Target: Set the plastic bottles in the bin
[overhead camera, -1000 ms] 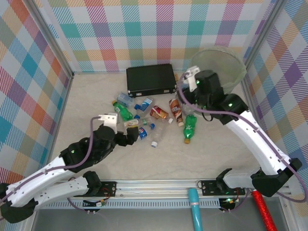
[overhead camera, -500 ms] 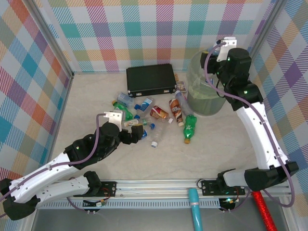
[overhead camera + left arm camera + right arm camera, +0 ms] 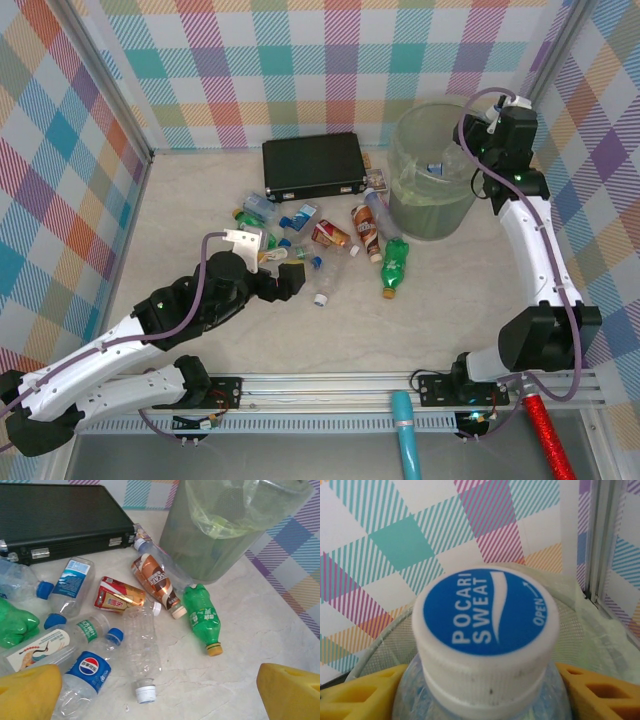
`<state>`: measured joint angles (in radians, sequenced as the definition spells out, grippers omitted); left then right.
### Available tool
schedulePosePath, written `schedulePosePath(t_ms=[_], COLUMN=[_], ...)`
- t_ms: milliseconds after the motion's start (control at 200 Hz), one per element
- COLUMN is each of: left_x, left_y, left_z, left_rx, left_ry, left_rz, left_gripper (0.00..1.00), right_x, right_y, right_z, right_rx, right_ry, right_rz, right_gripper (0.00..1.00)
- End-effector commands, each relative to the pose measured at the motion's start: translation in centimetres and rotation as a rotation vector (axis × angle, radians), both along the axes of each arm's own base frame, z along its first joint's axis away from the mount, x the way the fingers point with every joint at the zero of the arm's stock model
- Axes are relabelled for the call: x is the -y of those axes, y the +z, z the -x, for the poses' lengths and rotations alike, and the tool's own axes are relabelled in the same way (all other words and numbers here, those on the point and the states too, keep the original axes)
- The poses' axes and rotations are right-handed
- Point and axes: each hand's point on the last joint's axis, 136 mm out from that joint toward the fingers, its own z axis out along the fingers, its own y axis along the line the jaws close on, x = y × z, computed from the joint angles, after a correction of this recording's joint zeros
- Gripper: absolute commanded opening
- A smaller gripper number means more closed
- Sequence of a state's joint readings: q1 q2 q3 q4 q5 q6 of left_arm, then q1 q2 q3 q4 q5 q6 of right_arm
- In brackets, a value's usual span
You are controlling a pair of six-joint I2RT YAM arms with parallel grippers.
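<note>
The bin [image 3: 430, 215] stands upright on the tabletop [image 3: 450, 290], with a thin bag folded over its rim. The right pincer [image 3: 480, 695] hangs above the right part of the bin's rim and pinches a Pocari Sweat bottle [image 3: 485, 612]. Its yellow fingers [image 3: 357, 690] press on both sides of the bottle, under the white and blue cap.

The other plastic bottles [image 3: 320, 245] lie scattered to the left of the bin. The green bottle [image 3: 204, 622] lies just beside the bin's foot with its yellow cap pointing away from the bin. The brown-labelled bottle [image 3: 157, 582] lies next to it and also near the bin. Farther from the bin lie a red-labelled bottle [image 3: 117, 596], a clear bottle [image 3: 142, 650] with a white cap, and a Pepsi bottle [image 3: 87, 672].

The left pincer [image 3: 290, 282] is spread wide and holds nothing. It is high over this heap, well apart from the bin. The black case [image 3: 313, 165] lies flat to the left of the bin.
</note>
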<state>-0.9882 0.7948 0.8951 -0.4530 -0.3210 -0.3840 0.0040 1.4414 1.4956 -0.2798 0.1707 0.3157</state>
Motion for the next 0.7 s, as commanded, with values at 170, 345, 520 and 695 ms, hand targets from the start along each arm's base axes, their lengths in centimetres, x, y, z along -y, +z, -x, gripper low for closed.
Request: schedulePosePath(t_ms=[170, 345, 520, 695], left_x=[0.9, 1.0, 0.9, 0.7], left_y=[3.0, 3.1, 3.4, 3.3], left_z=[0.3, 0.2, 0.3, 0.4], left_rx=[0.056, 0.064, 0.074, 0.08], left_ry=[-0.049, -0.048, -0.054, -0.053], left_rz=[0.061, 0.059, 0.066, 0.071], left_gripper=[1.0, 1.0, 1.0, 1.0], right_x=[-1.8, -4.0, -8.9, -14.1], right_y=[3.2, 5.7, 7.0, 5.5], right_z=[1.1, 3.4, 6.5, 9.9], right_rx=[0.032, 0.065, 0.1, 0.047], right_ry=[0.103, 0.165, 0.286, 0.418], right_rz=[-0.045, -0.055, 0.021, 0.122], right_gripper=[0.99, 0.99, 0.99, 0.99])
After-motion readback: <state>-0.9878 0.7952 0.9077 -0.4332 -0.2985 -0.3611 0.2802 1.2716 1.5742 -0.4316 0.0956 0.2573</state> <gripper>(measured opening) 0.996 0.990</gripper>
